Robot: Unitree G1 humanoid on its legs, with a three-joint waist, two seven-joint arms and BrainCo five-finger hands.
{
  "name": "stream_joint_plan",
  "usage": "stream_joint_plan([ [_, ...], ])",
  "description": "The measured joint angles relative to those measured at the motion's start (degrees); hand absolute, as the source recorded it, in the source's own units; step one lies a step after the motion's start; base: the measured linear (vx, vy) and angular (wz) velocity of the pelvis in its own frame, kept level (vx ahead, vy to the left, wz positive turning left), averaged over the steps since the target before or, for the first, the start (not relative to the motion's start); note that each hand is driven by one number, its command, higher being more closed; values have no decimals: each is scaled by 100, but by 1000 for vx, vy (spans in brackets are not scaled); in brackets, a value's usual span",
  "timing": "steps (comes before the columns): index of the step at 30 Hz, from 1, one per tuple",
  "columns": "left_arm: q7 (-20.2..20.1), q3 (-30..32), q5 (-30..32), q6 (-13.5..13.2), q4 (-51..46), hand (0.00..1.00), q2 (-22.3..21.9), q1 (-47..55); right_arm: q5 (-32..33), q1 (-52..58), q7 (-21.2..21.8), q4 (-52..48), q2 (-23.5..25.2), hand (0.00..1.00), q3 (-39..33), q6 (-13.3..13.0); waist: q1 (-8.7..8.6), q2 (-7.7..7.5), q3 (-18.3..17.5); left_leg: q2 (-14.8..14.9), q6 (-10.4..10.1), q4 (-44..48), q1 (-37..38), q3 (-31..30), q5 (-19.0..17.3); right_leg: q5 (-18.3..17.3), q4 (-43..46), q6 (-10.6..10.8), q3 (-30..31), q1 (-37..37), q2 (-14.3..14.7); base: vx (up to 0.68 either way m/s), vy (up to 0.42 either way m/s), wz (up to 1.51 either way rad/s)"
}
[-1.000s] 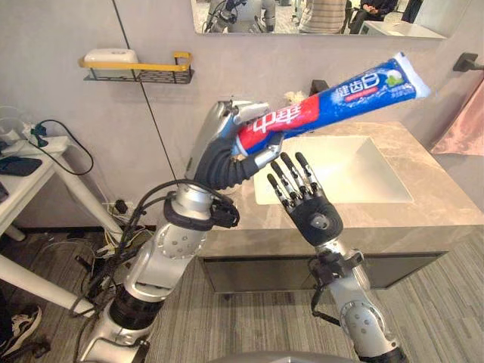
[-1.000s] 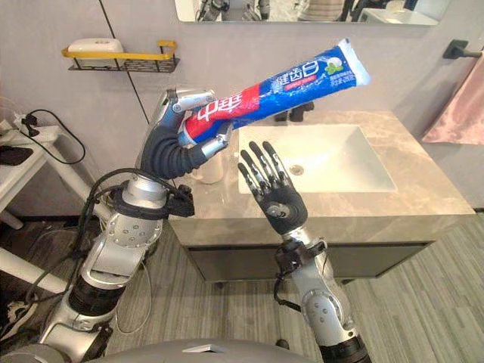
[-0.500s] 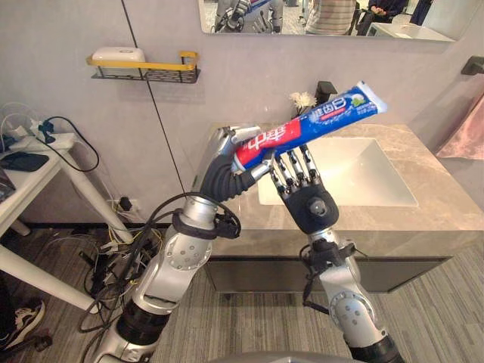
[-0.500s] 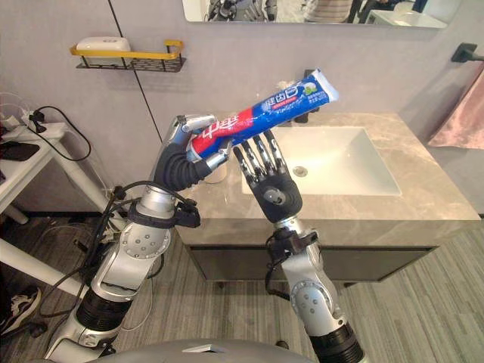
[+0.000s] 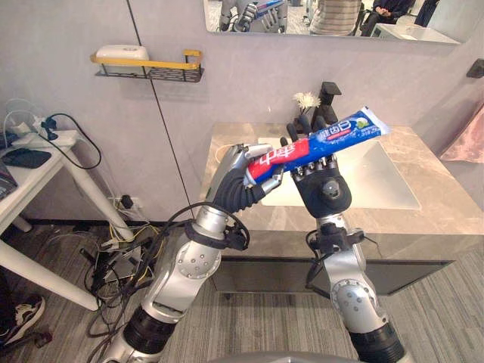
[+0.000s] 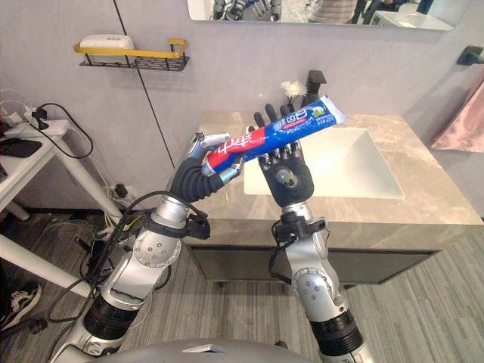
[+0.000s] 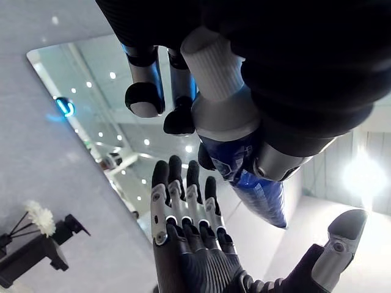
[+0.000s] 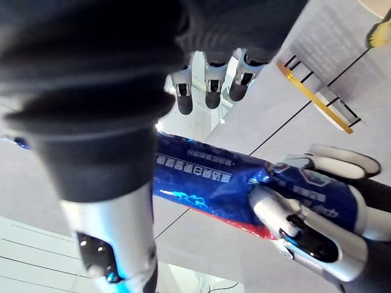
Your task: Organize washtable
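Left eye view: left hand (image 5: 243,180) around toothpaste tube (image 5: 327,139), right hand (image 5: 325,190) upright.

- Left arm (image 5: 162,299): rounded silver-grey shells; round joint disc (image 5: 198,257) ringed with small screws; black band (image 5: 147,333) lower down; black collar (image 5: 215,230) at the wrist.
- Right arm (image 5: 355,299): same silver-grey shells and round joint housing, with a black band near the lower end.
- Cables (image 5: 310,265): thin, black, looping off both wrists.
- Left hand (image 5: 246,170): dark ribbed cover over the back and wrist, silver shell above it.
- Right hand (image 5: 324,189): dark moulded body with a small round stud (image 5: 330,192) at the centre.
- Fingers (image 7: 183,204): silver, segmented, with small screws at the segments and rounded dark tips.
- Thumb (image 7: 338,256): silver, dark-tipped.
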Motion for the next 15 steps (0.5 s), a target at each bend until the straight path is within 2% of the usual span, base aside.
stream_joint_plan([
  [1,-1,-35,-33,0,0,100,-8,2,0,0,-10,1,2,0,1,0,20,-4,-2,-1,1,-5,0,-2,1,-1,0,1,-2,0,0,0,0,0],
  [2,-2,-83,-33,0,0,100,-9,11,0,-1,-35,2,11,100,1,0,34,-5,-3,-3,3,-10,0,-7,3,-2,0,3,-6,0,-2,0,0,0],
  [15,-116,-405,-138,4,29,100,-26,239,37,-289,-58,39,174,100,31,-16,43,-83,-20,-6,-4,-95,14,-34,58,-7,-1,9,-40,-8,-1,0,0,0],
])
